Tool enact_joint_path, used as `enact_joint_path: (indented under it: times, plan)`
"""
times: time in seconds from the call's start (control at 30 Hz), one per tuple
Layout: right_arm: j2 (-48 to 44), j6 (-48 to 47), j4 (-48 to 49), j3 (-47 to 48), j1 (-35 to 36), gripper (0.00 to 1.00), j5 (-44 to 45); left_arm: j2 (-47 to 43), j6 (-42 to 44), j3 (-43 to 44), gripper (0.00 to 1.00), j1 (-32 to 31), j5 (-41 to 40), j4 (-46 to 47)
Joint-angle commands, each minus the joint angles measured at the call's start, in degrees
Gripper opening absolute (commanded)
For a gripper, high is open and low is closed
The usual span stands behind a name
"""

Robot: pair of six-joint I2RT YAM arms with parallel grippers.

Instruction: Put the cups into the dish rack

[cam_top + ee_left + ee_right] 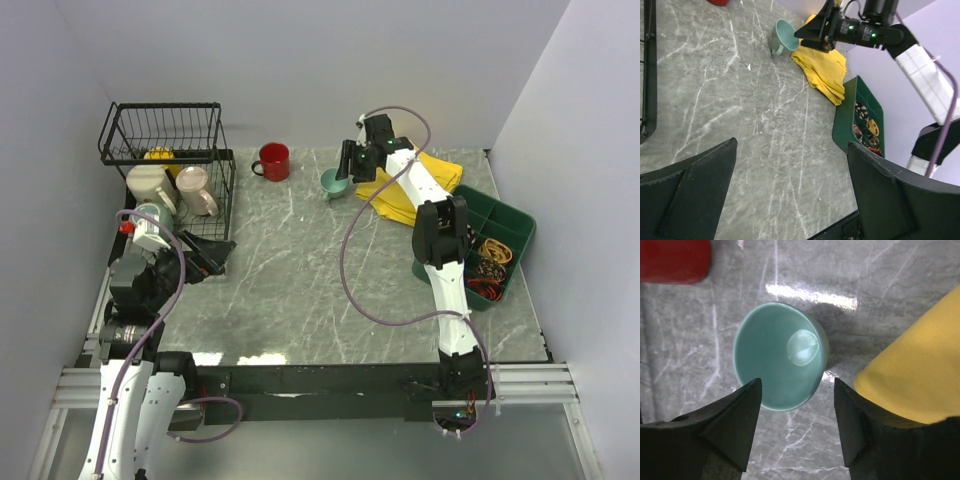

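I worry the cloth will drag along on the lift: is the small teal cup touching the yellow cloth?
Apart. The right wrist view shows a strip of bare grey table between the teal cup and the yellow cloth.

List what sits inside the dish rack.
A cream mug and a pinkish mug lie in the dish rack; a yellow mug shows at the raised basket, in or under it unclear. The left arm covers most of a greenish mug.

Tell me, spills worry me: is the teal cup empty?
Empty: in the right wrist view the teal cup shows a bare glazed bottom, no liquid.
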Motion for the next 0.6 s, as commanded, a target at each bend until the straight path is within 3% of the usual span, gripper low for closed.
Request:
enact_joint_path:
  times: [0.0, 0.27, 0.57]
  plan:
    - [1.0, 1.2, 0.4, 3.6, 0.1, 0.62, 2.1, -0.8, -2.2, 0.1, 0.96, 0.0, 0.1, 1.2]
    - [4.9, 1.4, 0.6, 6.3, 0.1, 0.56, 1.8, -0.2, -4.1, 0.9, 0.96, 0.0, 0.2, 2.3]
    - [6.8, 1.8, 1.9, 8.0, 0.4, 0.35, 1.1, -0.8, -4.9, 1.6, 0.96, 0.0, -0.2, 0.9]
